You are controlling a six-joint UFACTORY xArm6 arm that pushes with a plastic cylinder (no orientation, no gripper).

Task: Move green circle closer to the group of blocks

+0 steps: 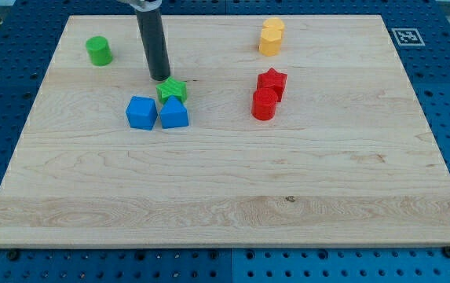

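The green circle (98, 50) is a short green cylinder standing alone near the board's top left corner. My tip (160, 78) rests on the board to its lower right, just up and left of a green star (172, 90). The star touches a blue block (174, 114), with a blue cube (141, 112) beside it on the left. These three form a cluster left of the board's middle. The rod rises from the tip to the view's top edge.
A red star (272, 80) and a red cylinder (265, 104) sit together right of centre. Two yellow blocks (271, 37) sit close together near the top. The wooden board (225, 204) lies on a blue pegboard table with a marker tag (407, 36) at top right.
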